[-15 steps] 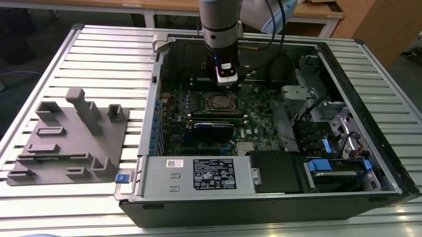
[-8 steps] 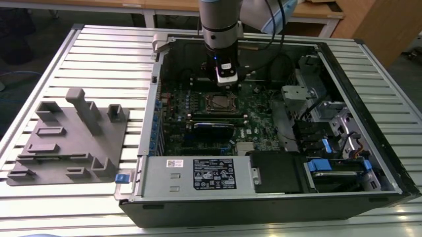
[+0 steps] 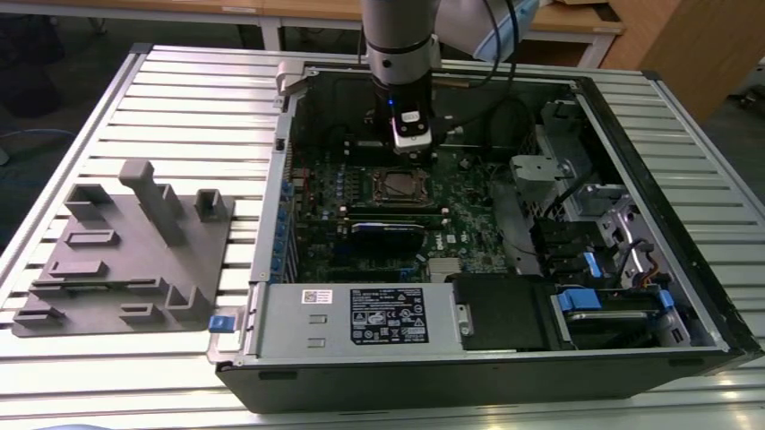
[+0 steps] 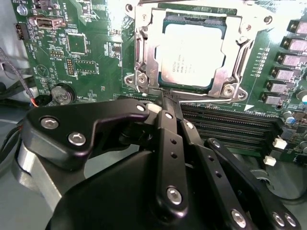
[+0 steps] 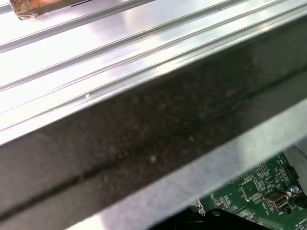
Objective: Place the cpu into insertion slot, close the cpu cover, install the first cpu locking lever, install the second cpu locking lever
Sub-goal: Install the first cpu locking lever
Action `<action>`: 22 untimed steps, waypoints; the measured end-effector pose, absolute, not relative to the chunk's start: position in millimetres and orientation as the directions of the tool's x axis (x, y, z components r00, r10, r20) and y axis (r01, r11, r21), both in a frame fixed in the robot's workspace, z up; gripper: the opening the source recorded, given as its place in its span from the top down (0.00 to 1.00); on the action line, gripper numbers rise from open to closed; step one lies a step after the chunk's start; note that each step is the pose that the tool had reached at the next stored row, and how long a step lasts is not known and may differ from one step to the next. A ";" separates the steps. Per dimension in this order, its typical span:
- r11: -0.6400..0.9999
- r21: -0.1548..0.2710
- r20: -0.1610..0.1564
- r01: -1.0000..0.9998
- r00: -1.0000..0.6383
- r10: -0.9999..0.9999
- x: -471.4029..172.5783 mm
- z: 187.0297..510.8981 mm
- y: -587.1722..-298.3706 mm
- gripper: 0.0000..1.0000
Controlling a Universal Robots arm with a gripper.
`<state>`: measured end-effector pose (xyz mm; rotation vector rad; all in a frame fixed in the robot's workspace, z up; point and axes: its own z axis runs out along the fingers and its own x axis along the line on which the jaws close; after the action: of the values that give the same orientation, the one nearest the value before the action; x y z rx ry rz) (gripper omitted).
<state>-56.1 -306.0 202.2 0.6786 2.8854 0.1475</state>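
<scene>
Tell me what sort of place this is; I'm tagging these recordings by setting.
Probably a robotics lab or test workshop: an open black desktop computer case lies on a ribbed aluminium table, beside a grey moulded parts fixture, with wooden desks behind.

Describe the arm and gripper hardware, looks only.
The arm is a silver-grey cylinder with a black cable alongside. The gripper is matte black: bar linkages with silver screw heads, narrow fingers, a metal ring at its base. A blue light glows on the wrist.

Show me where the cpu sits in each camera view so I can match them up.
Exterior view: the cpu lies in the socket at the board's middle, just below the gripper.
Second wrist view: cpu, framed by the cpu cover.
First wrist view: not in it.
Shared landmark: the green motherboard.
</scene>
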 end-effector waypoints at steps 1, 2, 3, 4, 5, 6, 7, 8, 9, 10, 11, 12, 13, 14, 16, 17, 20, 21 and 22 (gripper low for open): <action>0.891 0.136 -0.145 0.433 -0.881 0.450 -56.1 202.2 -305.6 0.89; 0.891 0.137 -0.145 0.433 -0.881 0.450 -56.1 202.1 -305.0 0.89; 0.891 0.139 -0.144 0.433 -0.881 0.451 -56.1 202.1 -304.4 0.89; 0.890 0.140 -0.143 0.433 -0.881 0.451 -56.1 202.0 -303.7 0.89; 0.890 0.142 -0.142 0.433 -0.881 0.451 -56.1 202.0 -303.2 0.89; 0.890 0.144 -0.141 0.433 -0.881 0.452 -56.1 202.0 -302.7 0.89; 0.889 0.147 -0.140 0.433 -0.881 0.452 -56.1 202.0 -302.3 0.89; 0.889 0.151 -0.138 0.433 -0.881 0.452 -56.1 201.9 -302.0 0.89; 0.888 0.154 -0.137 0.433 -0.881 0.453 -56.1 201.8 -301.8 0.89; 0.888 0.156 -0.135 0.433 -0.881 0.453 -56.1 201.8 -301.8 0.89; 0.887 0.161 -0.133 0.433 -0.881 0.454 -56.1 201.9 -301.8 0.89; 0.886 0.165 -0.132 0.433 -0.881 0.455 -56.1 201.8 -301.7 0.89; 0.886 0.167 -0.131 0.433 -0.881 0.455 -56.1 201.9 -301.7 0.89; 0.886 0.169 -0.132 0.433 -0.881 0.455 -56.2 201.8 -301.7 0.89; 0.885 0.173 -0.137 0.431 -0.880 0.455 -56.3 201.5 -301.8 0.89; 0.886 0.173 -0.138 0.431 -0.880 0.455 -56.4 201.4 -302.0 0.89; 0.885 0.174 -0.139 0.431 -0.879 0.455 -57.1 201.2 -302.9 0.89; 0.885 0.174 -0.139 0.431 -0.879 0.455 -57.3 201.2 -302.9 0.89; 0.885 0.174 -0.139 0.431 -0.879 0.455 -57.6 201.1 -302.9 0.89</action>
<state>-57.6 -302.9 201.1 0.6822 2.8779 0.2051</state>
